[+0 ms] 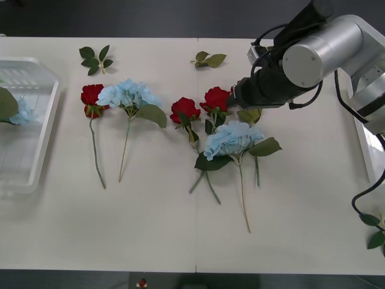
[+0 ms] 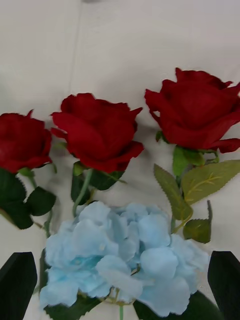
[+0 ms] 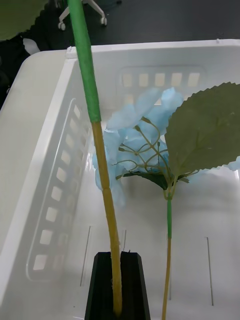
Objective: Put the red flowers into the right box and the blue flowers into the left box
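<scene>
Left wrist view: left gripper (image 3: 117, 285) pinching stem (image 3: 102, 170).

Crowded at table centre: three red flowers (image 2: 97, 131) side by side, blooms nearly touching, one blue cluster (image 1: 231, 139) lying across their stems, leaves overlapping. Right gripper (image 2: 120, 285) just beyond that cluster, black fingers spread at either side, little open room between blooms. More room farther left, around a lone rose (image 1: 91, 96) beside a second blue cluster (image 1: 126, 93), though these two touch at the heads. Bare table (image 1: 150, 229) below all stems, open for approach. Leaf sprigs (image 1: 95, 59) near the far edge, well apart from the flowers. Left box (image 3: 47, 165) partly taken by one blue bloom (image 3: 145, 145) and its big leaf; left gripper (image 3: 116, 285) above it, fingers closed on a stem (image 3: 102, 165).
</scene>
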Controlling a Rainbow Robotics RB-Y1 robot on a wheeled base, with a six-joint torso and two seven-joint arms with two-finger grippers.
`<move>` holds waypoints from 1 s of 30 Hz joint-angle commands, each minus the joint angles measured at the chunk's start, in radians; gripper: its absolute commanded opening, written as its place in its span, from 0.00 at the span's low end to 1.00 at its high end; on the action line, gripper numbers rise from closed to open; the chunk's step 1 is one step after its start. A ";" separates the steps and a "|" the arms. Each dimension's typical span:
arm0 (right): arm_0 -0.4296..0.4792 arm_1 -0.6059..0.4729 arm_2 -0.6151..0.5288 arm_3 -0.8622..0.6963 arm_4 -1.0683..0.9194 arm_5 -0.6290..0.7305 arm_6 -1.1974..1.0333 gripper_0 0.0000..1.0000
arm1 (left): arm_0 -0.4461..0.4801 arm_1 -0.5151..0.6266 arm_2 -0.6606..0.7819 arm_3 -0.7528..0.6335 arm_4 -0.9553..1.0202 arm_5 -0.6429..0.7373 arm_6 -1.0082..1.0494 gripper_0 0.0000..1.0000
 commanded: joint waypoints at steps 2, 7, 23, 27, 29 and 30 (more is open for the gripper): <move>-0.033 0.063 -0.011 0.101 0.094 -0.031 -0.046 1.00 | 0.039 0.030 -0.022 -0.014 -0.014 -0.024 0.036 0.00; -0.044 0.112 -0.011 0.213 0.158 -0.065 -0.045 1.00 | 0.042 0.031 -0.027 -0.014 -0.021 -0.030 0.037 0.00; -0.104 0.216 0.011 0.489 0.239 -0.205 -0.033 1.00 | 0.052 0.031 -0.027 -0.015 0.025 -0.029 0.027 0.45; -0.116 0.225 0.043 0.528 0.246 -0.232 -0.037 1.00 | 0.071 0.031 -0.027 -0.063 0.066 -0.012 0.017 0.56; -0.119 0.235 0.048 0.546 0.246 -0.243 -0.037 1.00 | 0.080 0.031 -0.025 -0.113 0.097 0.030 0.017 0.58; -0.122 0.238 0.048 0.555 0.246 -0.249 -0.034 1.00 | 0.080 0.031 -0.024 -0.143 0.108 0.056 0.019 0.59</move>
